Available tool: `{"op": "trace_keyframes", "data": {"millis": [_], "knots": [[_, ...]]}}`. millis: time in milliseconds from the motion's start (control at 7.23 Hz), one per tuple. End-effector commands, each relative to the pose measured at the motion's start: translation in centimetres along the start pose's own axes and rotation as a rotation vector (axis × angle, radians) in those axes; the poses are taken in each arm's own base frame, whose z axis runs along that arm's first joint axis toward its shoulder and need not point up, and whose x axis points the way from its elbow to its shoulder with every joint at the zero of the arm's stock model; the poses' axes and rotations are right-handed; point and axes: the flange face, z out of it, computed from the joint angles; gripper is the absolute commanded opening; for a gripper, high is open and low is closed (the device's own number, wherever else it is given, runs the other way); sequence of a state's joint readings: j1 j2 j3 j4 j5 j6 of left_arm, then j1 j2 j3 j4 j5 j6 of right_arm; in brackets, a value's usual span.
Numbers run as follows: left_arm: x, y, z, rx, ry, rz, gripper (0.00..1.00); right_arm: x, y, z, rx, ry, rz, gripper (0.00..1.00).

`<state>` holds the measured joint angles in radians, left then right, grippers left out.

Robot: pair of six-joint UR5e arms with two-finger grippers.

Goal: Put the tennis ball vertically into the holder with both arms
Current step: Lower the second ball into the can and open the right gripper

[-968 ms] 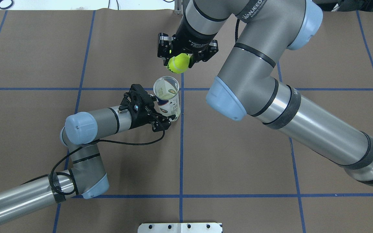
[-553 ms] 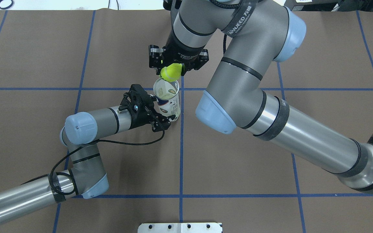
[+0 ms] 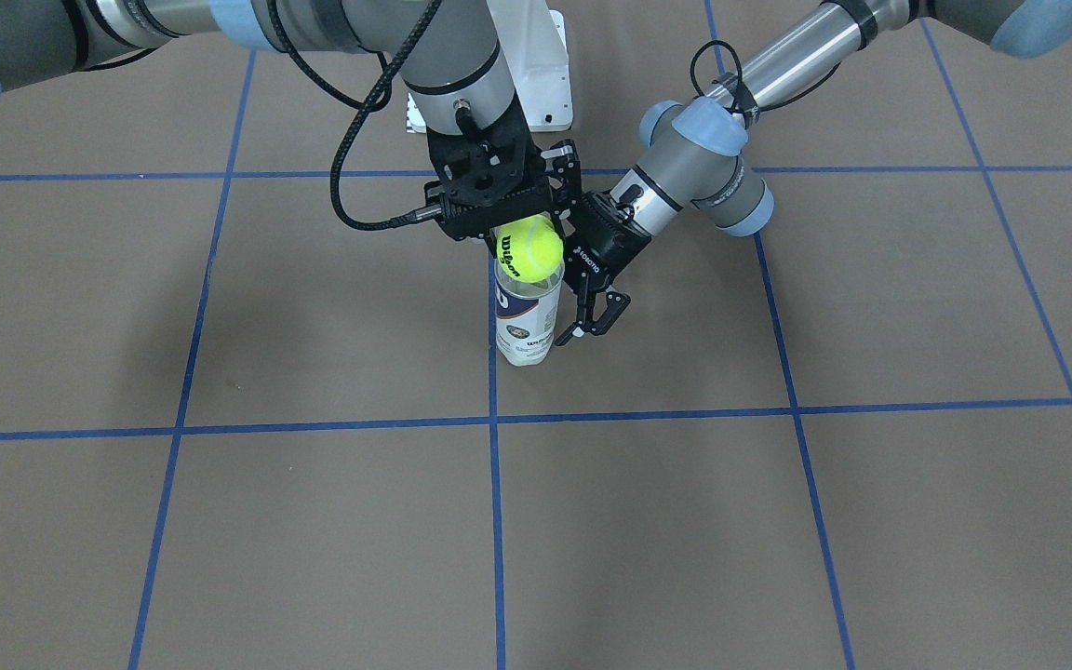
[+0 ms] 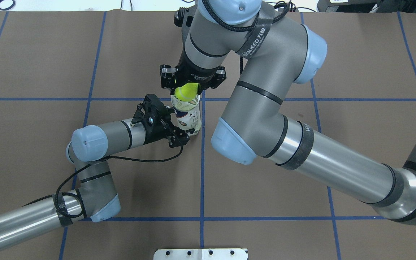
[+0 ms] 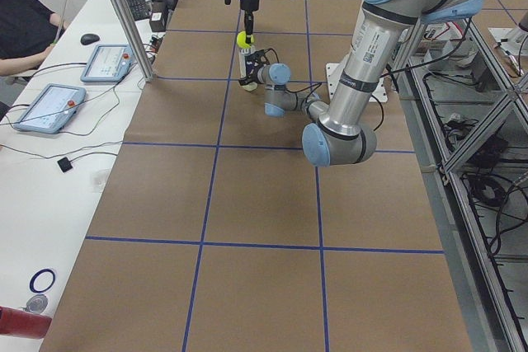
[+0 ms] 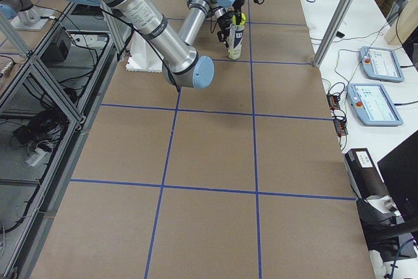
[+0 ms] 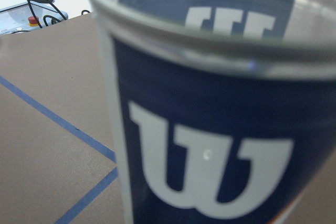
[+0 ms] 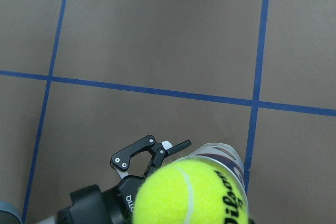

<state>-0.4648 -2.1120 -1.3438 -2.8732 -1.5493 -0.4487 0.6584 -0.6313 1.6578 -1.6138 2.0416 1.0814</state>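
Observation:
The holder [image 4: 190, 116], a clear can with a navy "W" label, stands upright near the table's middle. It also shows in the front view [image 3: 525, 328] and fills the left wrist view [image 7: 210, 129]. My left gripper [image 4: 182, 125] reaches in from the side, low on the can, and is open around it [image 3: 569, 318]. My right gripper [image 4: 188, 86] points down and is shut on a yellow tennis ball [image 4: 186, 92]. The ball [image 3: 529, 248] hangs right at the can's open mouth, and it also shows in the right wrist view [image 8: 191, 192].
A white pedestal base [image 3: 545, 65] sits at the robot's side of the table [image 4: 200, 254]. Blue tape lines cross the brown table cover. Tablets [image 5: 49, 105] and cables lie on the operators' side bench [image 6: 379, 102].
My right arm has carried the ball from beyond the can toward the robot and lower, to the can's mouth. The left arm and the can have not moved.

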Motion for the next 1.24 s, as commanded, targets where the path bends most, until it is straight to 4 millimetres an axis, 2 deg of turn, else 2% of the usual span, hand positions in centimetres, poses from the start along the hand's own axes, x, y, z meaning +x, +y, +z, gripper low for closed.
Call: {"op": "trace_keyframes", "data": {"millis": [0,138,276,415,691,1106], "knots": [[-0.08,0.17,-0.05,-0.002,-0.001,-0.001,0.99,-0.04,0.12,0.20,-0.001,0.002,-0.001,0.00],[-0.08,0.17,-0.05,-0.002,-0.001,-0.001,0.99,-0.04,0.12,0.20,-0.001,0.002,-0.001,0.19],[-0.22,0.45,-0.13,-0.007,-0.003,-0.001,0.99,-0.06,0.15,0.14,0.000,0.001,-0.002,0.44],[-0.22,0.45,-0.13,-0.007,-0.003,0.001,0.99,-0.09,0.17,0.07,0.000,0.000,-0.002,0.80],[-0.13,0.49,-0.11,-0.007,-0.002,0.001,0.99,-0.12,0.17,-0.19,0.003,-0.004,-0.004,0.93],[-0.22,0.45,-0.13,-0.007,-0.003,0.001,0.99,-0.24,0.30,-0.52,0.007,-0.010,-0.009,0.97]]}}
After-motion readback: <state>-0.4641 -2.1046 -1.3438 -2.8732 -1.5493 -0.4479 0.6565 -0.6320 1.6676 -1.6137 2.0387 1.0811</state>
